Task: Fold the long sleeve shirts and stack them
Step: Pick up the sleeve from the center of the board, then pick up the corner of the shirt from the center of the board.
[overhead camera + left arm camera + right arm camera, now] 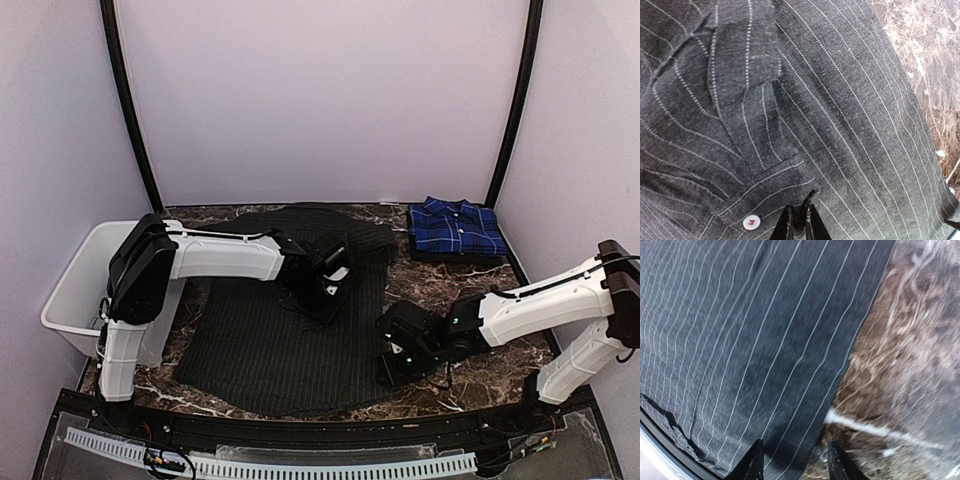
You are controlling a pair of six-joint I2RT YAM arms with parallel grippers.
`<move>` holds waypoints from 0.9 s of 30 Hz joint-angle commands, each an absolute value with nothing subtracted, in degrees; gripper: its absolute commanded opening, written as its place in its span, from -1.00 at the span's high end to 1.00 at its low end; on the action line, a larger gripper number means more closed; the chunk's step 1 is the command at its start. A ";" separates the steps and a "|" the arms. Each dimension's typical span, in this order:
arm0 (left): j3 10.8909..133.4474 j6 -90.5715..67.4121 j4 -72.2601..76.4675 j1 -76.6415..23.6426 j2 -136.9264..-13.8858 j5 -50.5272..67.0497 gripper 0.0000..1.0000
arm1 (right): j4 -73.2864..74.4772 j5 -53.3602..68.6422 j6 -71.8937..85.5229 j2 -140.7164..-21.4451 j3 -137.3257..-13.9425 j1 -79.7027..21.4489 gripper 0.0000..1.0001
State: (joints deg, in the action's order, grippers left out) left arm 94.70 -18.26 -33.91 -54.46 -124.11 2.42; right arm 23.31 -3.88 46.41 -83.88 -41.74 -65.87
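The black pinstriped shirt (pixel 270 340) lies spread flat across the middle of the marble table. The blue-and-navy plaid shirt (pixel 455 228) sits folded at the back right. My left gripper (pixel 330 290) is down on the black shirt's upper middle. In the left wrist view the left gripper (pixel 799 220) is shut on a pinch of striped cloth beside a white cuff button (pixel 751 221). My right gripper (pixel 392 365) is low at the shirt's right edge. In the right wrist view the right gripper (pixel 796 462) is open, its fingers straddling the hem of the black shirt (pixel 750 340).
A white plastic bin (pixel 75 290) stands at the left edge of the table, behind the left arm's base. Bare marble table (pixel 900 365) shows right of the black shirt and in front of the plaid one. Purple walls close the back and sides.
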 commanded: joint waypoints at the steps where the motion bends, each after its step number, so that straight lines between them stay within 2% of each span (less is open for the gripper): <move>1: 93.23 -18.11 -34.30 -53.82 -119.86 4.39 0.82 | 24.44 -4.40 49.92 -85.18 -42.74 -68.61 0.23; 4: 93.09 -18.17 -34.14 -53.83 -119.57 4.73 0.83 | 24.40 -4.11 50.62 -85.64 -42.71 -69.27 0.38; 9: 92.91 -18.67 -33.88 -53.66 -118.56 4.80 1.00 | 24.47 -3.88 51.77 -85.87 -42.74 -69.61 0.65; 14: 93.09 -20.05 -33.25 -52.64 -115.77 3.68 1.00 | 25.12 -3.87 53.36 -85.11 -41.57 -69.65 1.00; 22: 98.54 -20.52 -31.80 -49.19 -111.24 3.89 1.00 | 31.06 -8.31 54.87 -80.02 -38.60 -66.26 1.00; 27: 107.62 -19.14 -32.21 -45.88 -112.18 3.47 1.00 | 33.33 -9.21 54.84 -73.77 -35.69 -61.06 1.00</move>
